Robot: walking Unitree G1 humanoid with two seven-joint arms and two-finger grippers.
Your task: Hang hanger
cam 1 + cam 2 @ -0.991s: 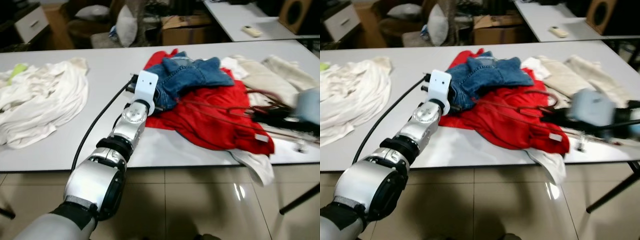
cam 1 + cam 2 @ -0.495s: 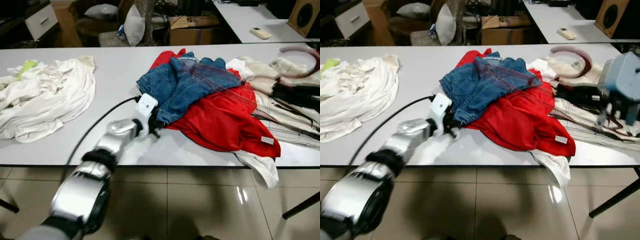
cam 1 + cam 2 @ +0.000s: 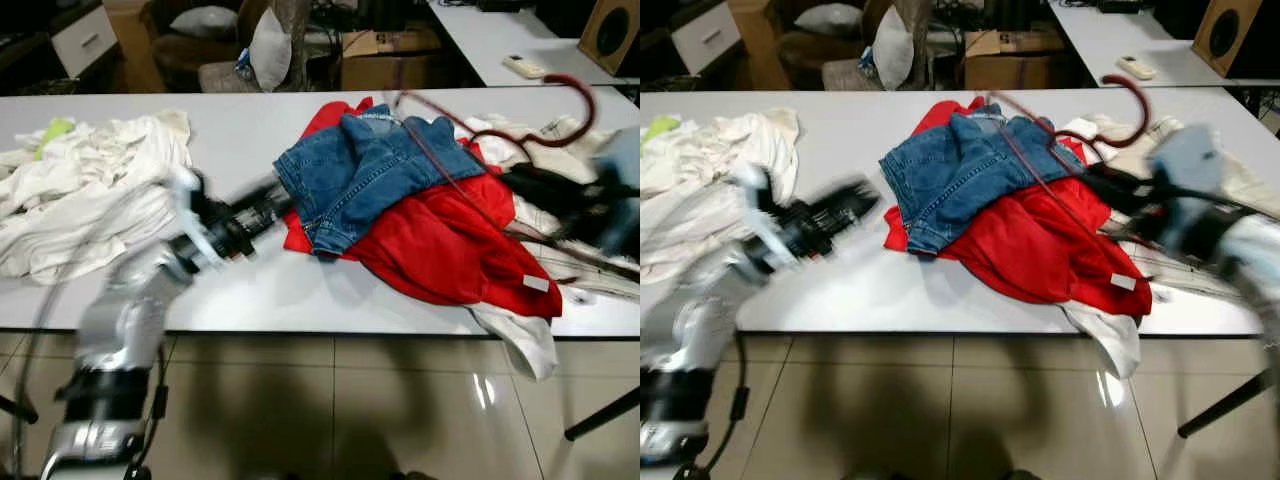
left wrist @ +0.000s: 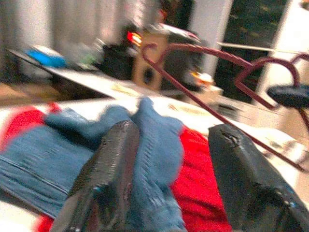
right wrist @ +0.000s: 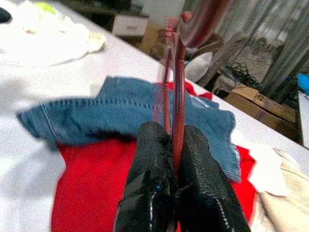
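While the left tool gapes, the right tool clamps the hanger.

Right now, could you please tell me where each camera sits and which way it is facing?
Left eye, right eye: head, looking down at the table of clothes; both arms blurred.
Left wrist: along the open left gripper at the denim garment.
Right wrist: along the right gripper, shut on the dark red hanger.
Shared: denim, red garment, hanger.

Bright even indoor light, both arms smeared by motion blur, glare on floor tiles at five o'clock, soft wrist views.
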